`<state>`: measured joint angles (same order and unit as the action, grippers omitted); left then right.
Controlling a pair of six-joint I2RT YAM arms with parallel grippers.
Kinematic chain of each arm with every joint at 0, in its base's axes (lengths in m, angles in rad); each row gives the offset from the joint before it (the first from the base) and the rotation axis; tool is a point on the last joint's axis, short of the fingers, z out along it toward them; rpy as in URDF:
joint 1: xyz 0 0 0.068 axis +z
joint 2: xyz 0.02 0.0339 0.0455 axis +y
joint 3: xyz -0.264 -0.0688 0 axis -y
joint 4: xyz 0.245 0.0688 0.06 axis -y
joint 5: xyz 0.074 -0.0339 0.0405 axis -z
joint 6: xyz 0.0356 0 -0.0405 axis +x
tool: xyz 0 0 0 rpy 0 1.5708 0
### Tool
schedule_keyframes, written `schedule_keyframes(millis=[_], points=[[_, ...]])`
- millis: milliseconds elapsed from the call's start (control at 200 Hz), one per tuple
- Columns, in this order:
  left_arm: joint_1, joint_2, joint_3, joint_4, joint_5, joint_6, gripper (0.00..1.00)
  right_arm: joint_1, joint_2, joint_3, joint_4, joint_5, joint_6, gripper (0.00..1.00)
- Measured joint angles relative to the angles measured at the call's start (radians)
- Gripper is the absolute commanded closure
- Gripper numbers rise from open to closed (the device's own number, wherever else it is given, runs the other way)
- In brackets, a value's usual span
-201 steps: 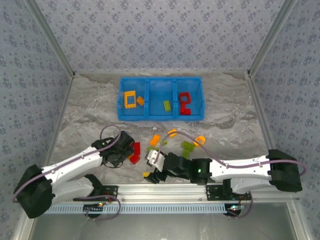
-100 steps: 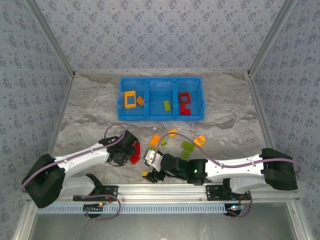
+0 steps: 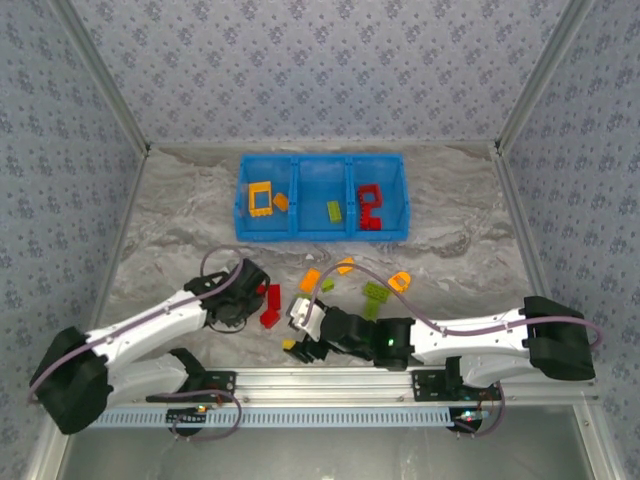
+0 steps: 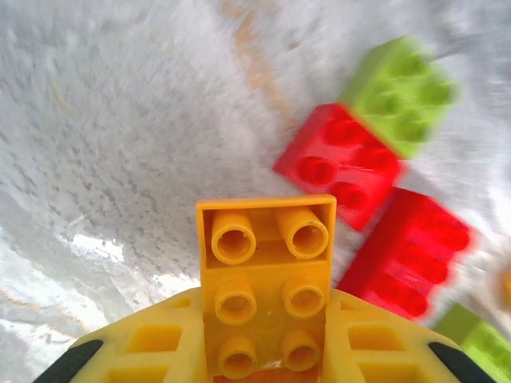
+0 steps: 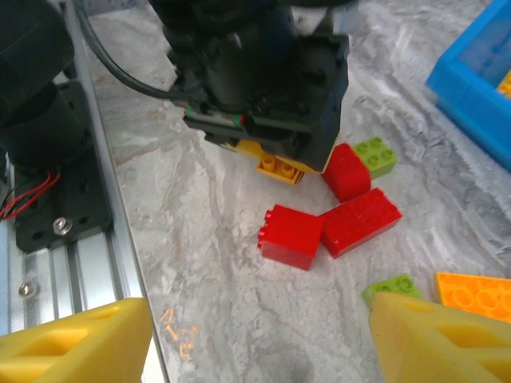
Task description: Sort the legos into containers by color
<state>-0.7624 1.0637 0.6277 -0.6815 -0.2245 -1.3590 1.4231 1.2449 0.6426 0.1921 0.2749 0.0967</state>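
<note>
Grey marble tabletop (image 3: 170,220) is stretching out under your two arms, with patterned walls (image 3: 320,70) closing it in on three sides. Your left gripper (image 4: 267,315) is clamping an orange brick (image 4: 267,271) between its yellow fingers at the near left of the table, the brick's studs facing the wrist camera. Just past it a red brick (image 4: 339,163) is lying against a lime green brick (image 4: 403,96), with a second red brick (image 4: 407,251) beside them. Your right gripper (image 5: 259,343) is hovering near the front edge, its jaws standing wide apart with nothing between them, and a red cube (image 5: 291,235) is sitting on the table ahead of it. Loose orange pieces (image 3: 311,279) are lying mid-table. Farther back the blue bin (image 3: 320,157) is holding an orange frame (image 3: 261,199) in its left compartment, a green brick (image 3: 334,210) in the middle one and red pieces (image 3: 372,207) in the right one
</note>
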Motion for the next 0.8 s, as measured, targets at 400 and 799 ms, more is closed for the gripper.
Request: schedule_keyframes(millis=[400,799], points=[[0.291,0.46,0.642,-0.052,0.168,0.565,0.81,-0.121,-0.033,0.104,0.046,0.205,-0.001,0.25],[0.414,0.891,0.939,0.005,0.377,0.788,0.81,-0.227,-0.039,0.142,0.045,0.207,0.031,0.24]])
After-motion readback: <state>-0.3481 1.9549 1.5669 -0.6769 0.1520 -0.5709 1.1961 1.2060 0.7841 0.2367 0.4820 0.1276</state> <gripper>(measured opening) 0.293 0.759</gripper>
